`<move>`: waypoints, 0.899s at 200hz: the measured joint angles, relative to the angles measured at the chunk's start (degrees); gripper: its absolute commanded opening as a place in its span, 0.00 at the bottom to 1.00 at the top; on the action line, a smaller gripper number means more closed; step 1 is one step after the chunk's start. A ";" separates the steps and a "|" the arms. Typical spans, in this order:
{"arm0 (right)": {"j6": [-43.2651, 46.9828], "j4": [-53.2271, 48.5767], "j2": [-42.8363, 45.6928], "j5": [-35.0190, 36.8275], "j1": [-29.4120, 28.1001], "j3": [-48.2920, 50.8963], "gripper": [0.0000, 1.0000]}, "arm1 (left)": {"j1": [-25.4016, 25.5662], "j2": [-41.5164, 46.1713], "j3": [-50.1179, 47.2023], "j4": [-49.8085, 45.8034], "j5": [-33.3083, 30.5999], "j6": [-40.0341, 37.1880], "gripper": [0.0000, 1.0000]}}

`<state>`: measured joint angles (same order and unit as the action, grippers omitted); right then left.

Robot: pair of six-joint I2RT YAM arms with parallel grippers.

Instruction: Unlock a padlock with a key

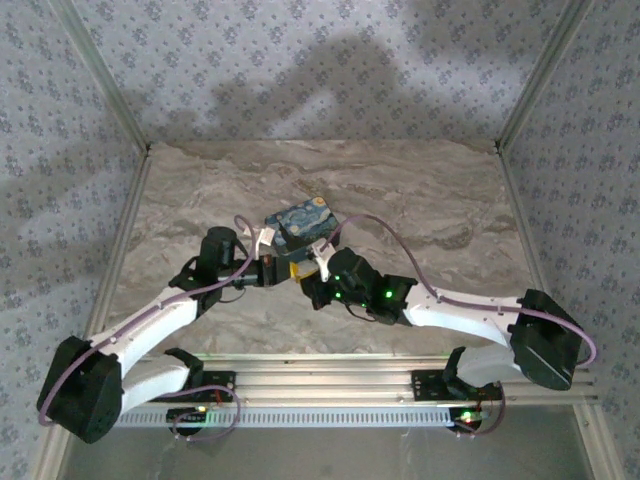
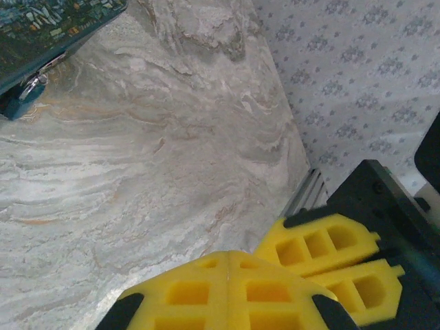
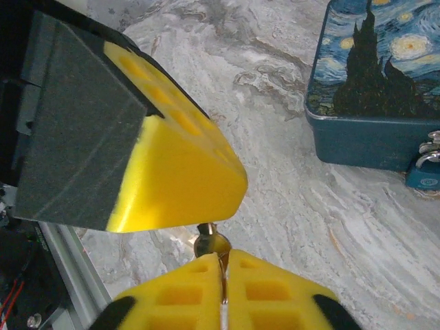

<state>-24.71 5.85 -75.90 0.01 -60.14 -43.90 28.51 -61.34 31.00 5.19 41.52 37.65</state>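
A small metal key (image 3: 212, 240) stands in the seam of my right gripper (image 3: 221, 271), whose yellow fingers are shut on its lower part. The key's upper end goes out of sight behind a finger (image 3: 172, 172) of my left gripper (image 2: 228, 265), which is shut, its tips meeting the right gripper's over the table's middle (image 1: 290, 272). The blue padlock (image 3: 425, 172) hangs on the front of a tin box (image 3: 375, 82) with a starry-night lid. In the left wrist view the padlock (image 2: 20, 100) shows at the top left, under the box (image 2: 41, 27).
The box (image 1: 300, 228) sits on the marble tabletop (image 1: 420, 200) just beyond both grippers. Patterned walls close in the back and sides. An aluminium rail (image 1: 330, 375) runs along the near edge by the arm bases.
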 measured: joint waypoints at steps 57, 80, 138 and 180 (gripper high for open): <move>2.12 -3.41 7.54 -8.13 4.96 -0.07 0.52 | 0.55 1.99 12.11 -15.13 -2.84 -16.79 0.00; 2.12 -3.52 11.91 -13.46 8.37 -0.07 0.52 | 0.85 1.14 16.26 -19.98 -2.64 -22.88 0.00; 2.36 -4.61 11.15 -27.52 11.91 -1.99 0.51 | 0.85 -4.57 24.24 -27.19 6.40 -33.81 0.00; 2.78 -4.61 10.23 -32.33 13.07 -2.32 0.42 | 0.85 -7.78 27.52 -31.26 12.41 -37.38 0.00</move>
<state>-21.93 1.23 -65.67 -32.32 -47.07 -46.22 29.36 -69.12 58.52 -26.06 53.93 0.27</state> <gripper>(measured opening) 0.443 0.058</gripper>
